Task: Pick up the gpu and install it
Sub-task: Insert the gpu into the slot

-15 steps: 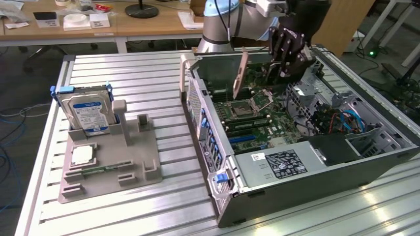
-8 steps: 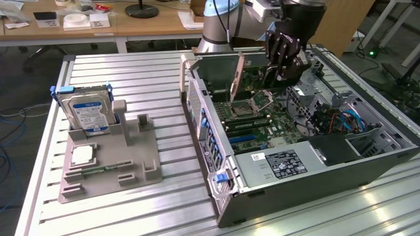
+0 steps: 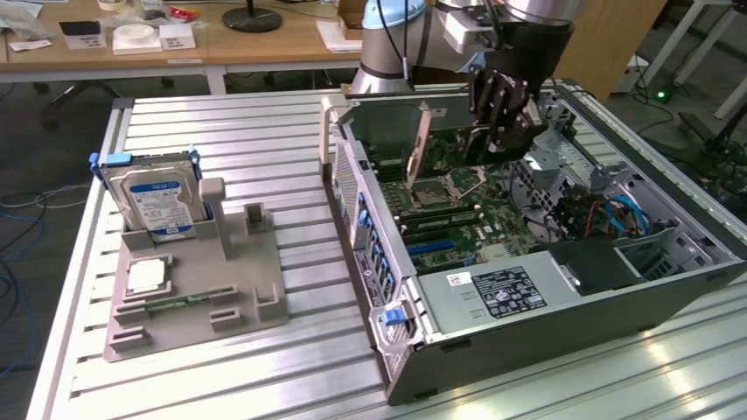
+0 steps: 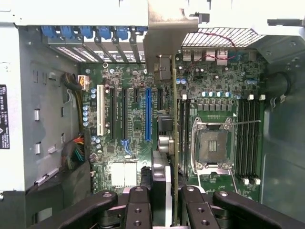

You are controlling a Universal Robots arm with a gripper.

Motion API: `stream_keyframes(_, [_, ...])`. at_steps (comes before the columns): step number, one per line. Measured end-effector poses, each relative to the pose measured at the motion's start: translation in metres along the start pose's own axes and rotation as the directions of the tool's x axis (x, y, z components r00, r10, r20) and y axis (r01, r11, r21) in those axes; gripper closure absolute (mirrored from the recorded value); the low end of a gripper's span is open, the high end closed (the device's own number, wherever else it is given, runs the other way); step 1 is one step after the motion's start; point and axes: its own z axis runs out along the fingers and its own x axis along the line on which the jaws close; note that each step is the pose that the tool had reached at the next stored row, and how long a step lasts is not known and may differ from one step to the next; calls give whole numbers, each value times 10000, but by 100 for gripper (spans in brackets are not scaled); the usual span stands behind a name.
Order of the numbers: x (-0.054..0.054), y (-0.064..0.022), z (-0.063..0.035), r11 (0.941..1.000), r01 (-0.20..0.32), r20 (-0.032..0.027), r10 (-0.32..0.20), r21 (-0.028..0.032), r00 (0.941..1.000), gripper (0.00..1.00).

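I see the claw [image 3: 496,144] clenched on the gpu [image 4: 174,119], which stands on edge inside the open computer case [image 3: 561,324] over the motherboard [image 3: 456,232], so pick-up looks done to me and seating in a slot not yet.

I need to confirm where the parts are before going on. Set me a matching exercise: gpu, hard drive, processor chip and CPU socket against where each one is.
Things:
1. gpu
2. hard drive
3. processor chip
4. CPU socket

Places:
A. lying flat on the gray holder
B. fixed on the motherboard
C. held by the gripper over the motherboard
D. standing upright in the gray holder

Pairs: 1-C, 2-D, 3-A, 4-B
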Motion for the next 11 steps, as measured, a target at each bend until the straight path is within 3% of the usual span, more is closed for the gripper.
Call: stream_keyframes(11, [0,43,176,9997,-256,-1,256,10,9997,72])
